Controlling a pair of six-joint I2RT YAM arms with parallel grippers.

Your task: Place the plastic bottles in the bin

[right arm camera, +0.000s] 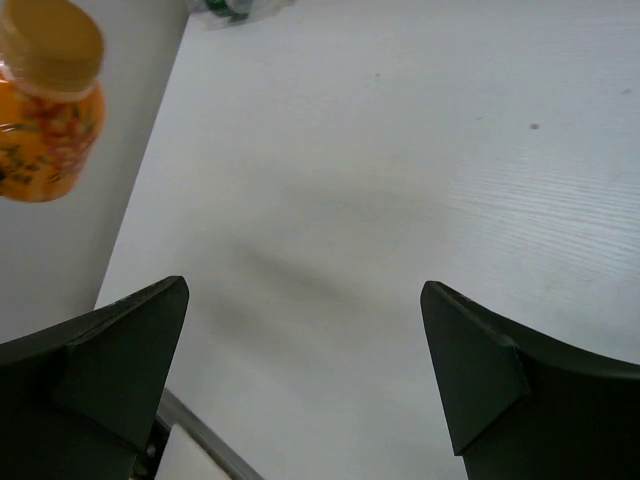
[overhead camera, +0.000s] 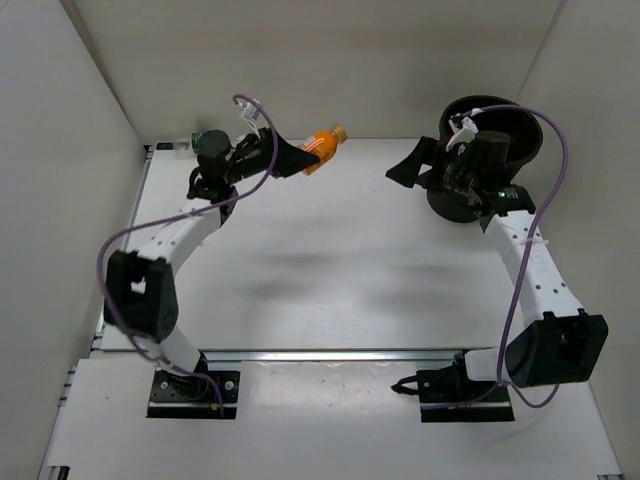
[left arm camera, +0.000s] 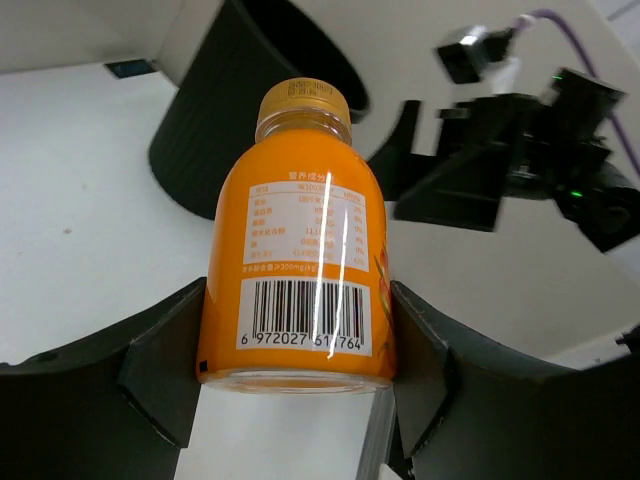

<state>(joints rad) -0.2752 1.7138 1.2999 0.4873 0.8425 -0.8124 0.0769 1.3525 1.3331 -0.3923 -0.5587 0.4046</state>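
My left gripper (overhead camera: 300,158) is shut on an orange bottle (overhead camera: 324,147) and holds it above the table at the back, cap pointing right toward the bin. In the left wrist view the bottle (left arm camera: 300,270) sits between both fingers, barcode facing the camera. The black bin (overhead camera: 500,135) stands at the back right; its wall also shows in the left wrist view (left arm camera: 215,120). My right gripper (overhead camera: 408,168) is open and empty, just left of the bin. The right wrist view shows the orange bottle (right arm camera: 45,100) at top left. A clear bottle with a green label (overhead camera: 183,146) lies at the back left corner.
White walls close in the table on the left, back and right. The right arm's wrist (overhead camera: 480,165) partly covers the bin. The table's metal front rail (overhead camera: 330,355) runs between the arm bases.
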